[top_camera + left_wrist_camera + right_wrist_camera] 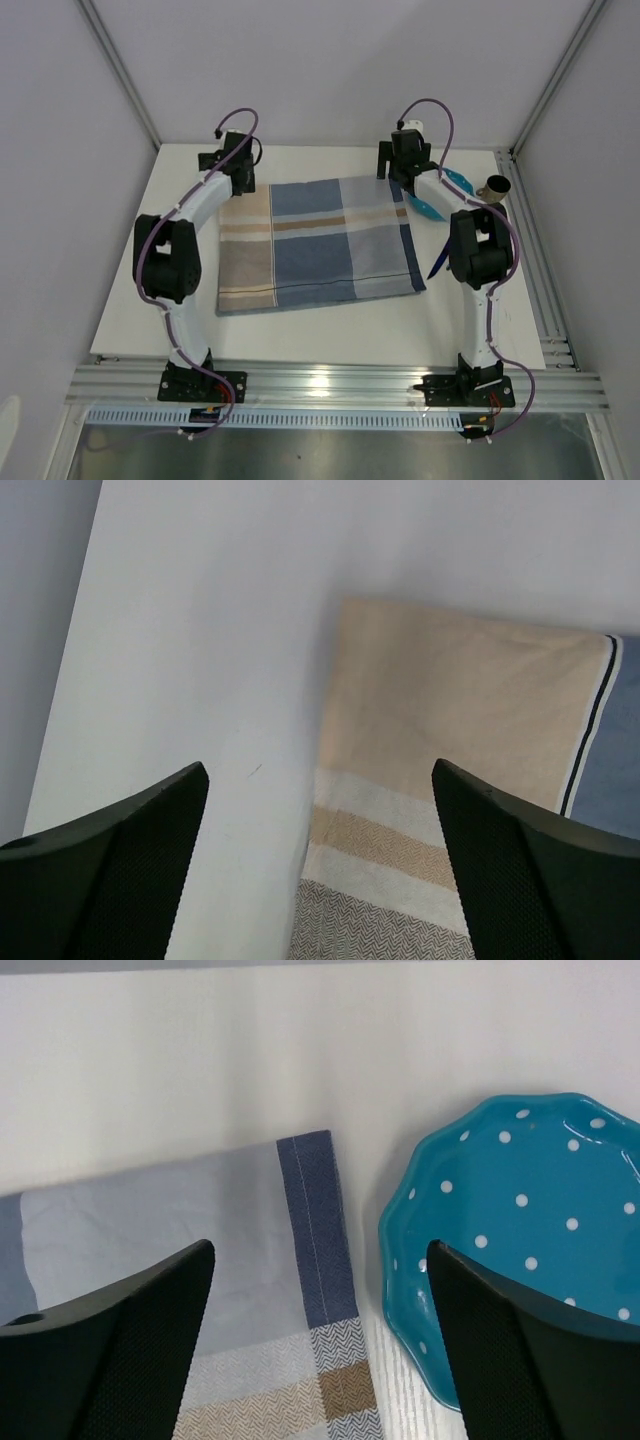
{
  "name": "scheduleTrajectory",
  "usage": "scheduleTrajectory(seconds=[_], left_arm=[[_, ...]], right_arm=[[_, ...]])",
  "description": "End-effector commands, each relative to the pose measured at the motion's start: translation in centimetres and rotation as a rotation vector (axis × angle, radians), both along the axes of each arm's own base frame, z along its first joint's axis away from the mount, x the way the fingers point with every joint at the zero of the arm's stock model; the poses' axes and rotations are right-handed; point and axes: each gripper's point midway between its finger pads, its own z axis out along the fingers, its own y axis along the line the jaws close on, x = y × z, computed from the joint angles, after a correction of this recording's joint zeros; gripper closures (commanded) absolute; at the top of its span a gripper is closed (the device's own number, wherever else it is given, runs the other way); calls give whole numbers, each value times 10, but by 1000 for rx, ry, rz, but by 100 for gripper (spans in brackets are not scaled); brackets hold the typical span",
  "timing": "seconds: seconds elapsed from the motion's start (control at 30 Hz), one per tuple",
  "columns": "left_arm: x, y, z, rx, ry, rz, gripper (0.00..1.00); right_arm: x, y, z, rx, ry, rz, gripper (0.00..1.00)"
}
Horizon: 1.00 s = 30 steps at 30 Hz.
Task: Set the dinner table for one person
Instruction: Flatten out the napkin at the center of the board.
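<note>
Hovering L gripper (318,780) & R gripper (320,1255) over placemat (318,243) far corners, jaws apart, empty. Judging placemat laid; next, reaching R to placemat's near right part.

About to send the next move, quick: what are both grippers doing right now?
Left gripper: jaws open, empty, over the placemat's beige edge.
Right gripper: jaws open, empty, over the placemat edge beside the blue plate.

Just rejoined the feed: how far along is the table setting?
Done: the placemat lies flat on the table. In hand: nothing; the left gripper and right gripper are open over its far corners. Left: the dotted blue plate sits beside the mat, not on it, and the cup waits by the right edge.
</note>
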Motion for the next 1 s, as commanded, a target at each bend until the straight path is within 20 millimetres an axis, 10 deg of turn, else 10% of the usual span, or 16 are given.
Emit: scheduleTrajectory(seconds=[0.0,0.17,0.33,0.5,0.73,0.97], left_arm=[[1,5,26,-52,-100,46,1],[-16,-9,47,-155,-195,-9,1],[-45,-36,69,-256,-225,-81,1],[-105,-79,45,-319,-91,-127,1],[-204,-72,-17,-459,95,-38,1],[-249,-77,-50,-559,178,4,1]], right_arm=[[5,-2,32,12,-77,-9,9],[-18,8,79,12,-147,20,6],[-56,22,77,42,-73,25,11],[-111,42,74,105,-9,39,15],[-201,46,33,137,156,9,20],[-266,36,-24,156,318,-1,22]])
